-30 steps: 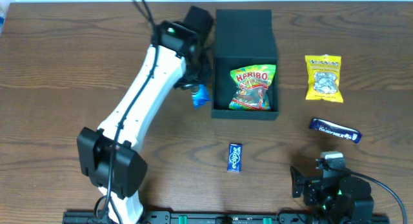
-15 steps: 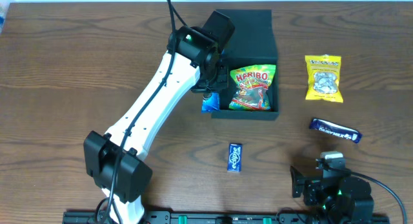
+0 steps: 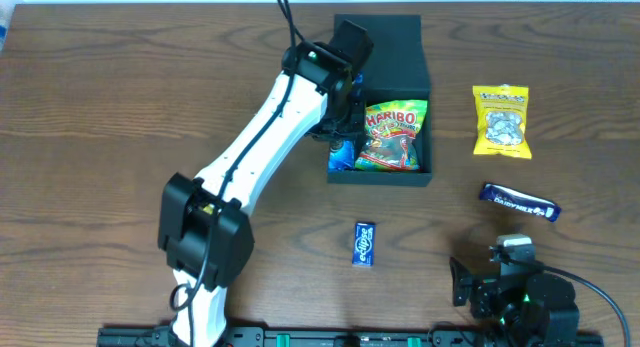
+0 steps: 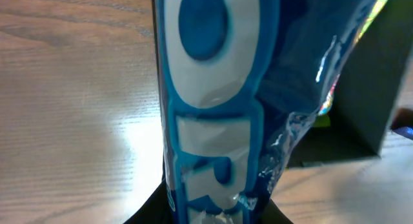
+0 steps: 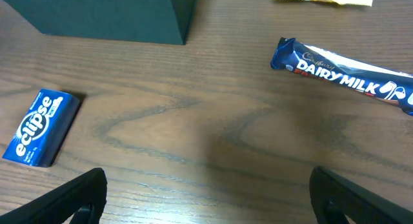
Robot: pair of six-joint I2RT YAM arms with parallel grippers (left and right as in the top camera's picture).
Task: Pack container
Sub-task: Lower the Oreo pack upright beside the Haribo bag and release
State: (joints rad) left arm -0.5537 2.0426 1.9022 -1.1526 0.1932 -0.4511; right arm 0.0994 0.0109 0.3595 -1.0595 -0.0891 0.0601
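My left claw [image 3: 343, 137] is clamped on a blue packet [image 4: 213, 108] whose long axis runs front to back between my fingers. The container [image 3: 385, 47] opens just to the claw's right, its near-left wall beneath me. My right claw [image 5: 206, 195], fingers apart, sits well away, so I judge this drop mine

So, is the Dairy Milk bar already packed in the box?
No, in the overhead view the Dairy Milk bar lies on the table, to the right of the container and outside its walls.
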